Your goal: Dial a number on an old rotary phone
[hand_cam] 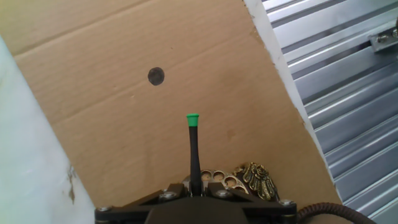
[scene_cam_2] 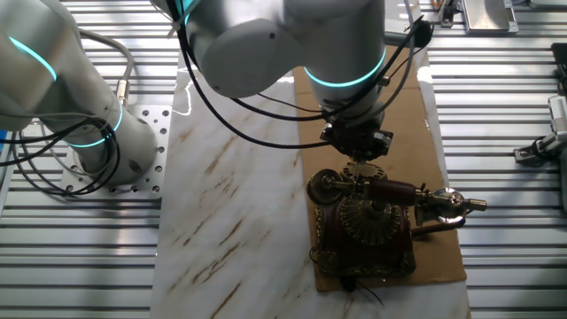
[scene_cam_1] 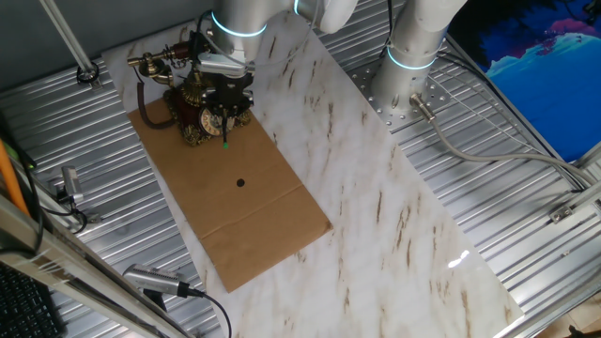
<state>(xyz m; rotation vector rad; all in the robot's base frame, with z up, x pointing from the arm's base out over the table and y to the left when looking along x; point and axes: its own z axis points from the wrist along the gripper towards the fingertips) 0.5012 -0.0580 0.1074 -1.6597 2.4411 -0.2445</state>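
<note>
Black two-finger gripper [scene_cam_1: 225,115] hangs over the ornate red-brown, gold-trimmed old rotary phone [scene_cam_1: 194,111], clamped on a thin black green-tipped stick [hand_cam: 193,149]. Phone sits at far end of brown cardboard sheet [scene_cam_1: 246,221] on marble-look tabletop [scene_cam_1: 394,235], w/ brass-ended handset [scene_cam_2: 394,190] across its cradle.

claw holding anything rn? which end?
Yes: the claw holds the thin black stick by its upper end, and the green tip points away from it, over the cardboard.
</note>
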